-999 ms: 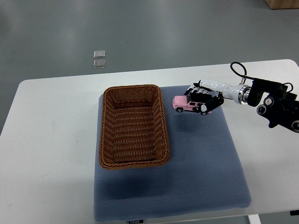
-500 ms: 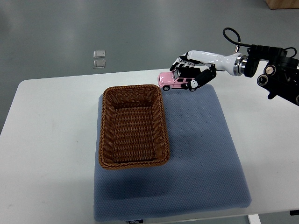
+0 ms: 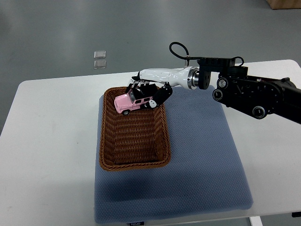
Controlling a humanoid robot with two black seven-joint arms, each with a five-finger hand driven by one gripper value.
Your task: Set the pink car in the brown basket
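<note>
We see the right hand point(image 3: 149, 92) clamped on the pink car point(image 3: 133, 101), holding it tilted in the air over the far end of the brown basket point(image 3: 134, 129), which sits on a blue mat point(image 3: 202, 155) on the white bench point(image 3: 51, 141).

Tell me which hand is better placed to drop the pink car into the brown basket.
Right. The right hand already grips the pink car and holds it over the far end of the brown basket. The left arm isn't in view.
</note>
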